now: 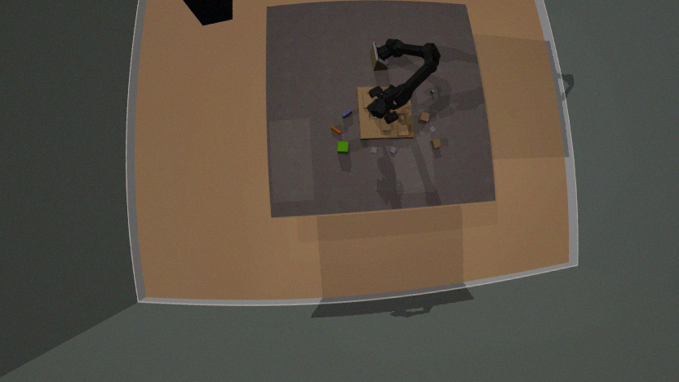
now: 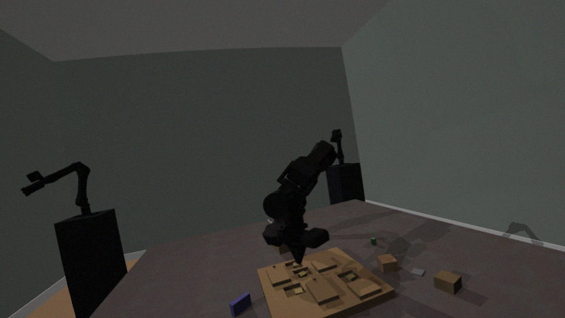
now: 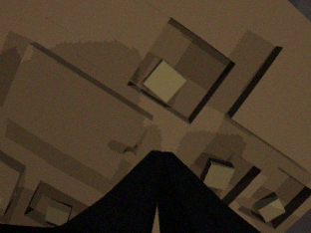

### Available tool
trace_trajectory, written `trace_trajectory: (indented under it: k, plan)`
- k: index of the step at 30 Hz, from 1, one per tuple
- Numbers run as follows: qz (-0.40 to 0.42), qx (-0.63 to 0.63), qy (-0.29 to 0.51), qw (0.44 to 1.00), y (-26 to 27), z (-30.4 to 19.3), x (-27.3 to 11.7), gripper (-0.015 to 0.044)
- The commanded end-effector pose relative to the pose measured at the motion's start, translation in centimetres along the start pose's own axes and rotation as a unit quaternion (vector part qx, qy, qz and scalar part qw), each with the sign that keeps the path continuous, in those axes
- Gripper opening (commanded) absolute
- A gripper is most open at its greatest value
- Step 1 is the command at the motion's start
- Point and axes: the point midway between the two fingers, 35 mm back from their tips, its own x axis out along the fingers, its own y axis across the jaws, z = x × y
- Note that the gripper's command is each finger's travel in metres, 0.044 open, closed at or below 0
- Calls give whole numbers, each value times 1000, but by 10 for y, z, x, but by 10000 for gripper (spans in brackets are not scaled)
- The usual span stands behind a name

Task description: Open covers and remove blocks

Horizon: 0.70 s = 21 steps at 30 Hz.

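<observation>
While hand [image 1: 377,110] [image 2: 299,262] [image 3: 159,160] is shut & empty over board [image 1: 368,134] [image 2: 292,307] [image 3: 100,30], block [image 2: 350,277] [image 3: 164,81] sits in open well; prob. light, stiff, not fragile; grip opp. side faces, w/ fingers clear of well walls.
</observation>
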Motion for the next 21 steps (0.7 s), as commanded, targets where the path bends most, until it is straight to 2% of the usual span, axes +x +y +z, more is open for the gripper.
trace_trajectory:
  k: [1,10,16,21]
  plan:
    - [-2,-71,-1,998,-22,-12,-3,0]
    - [-3,-179,0,984,-59,-36,-2,0]
    - [-3,68,0,998,-82,-53,1,0]
    - [-3,298,1,955,-102,-71,6,0]
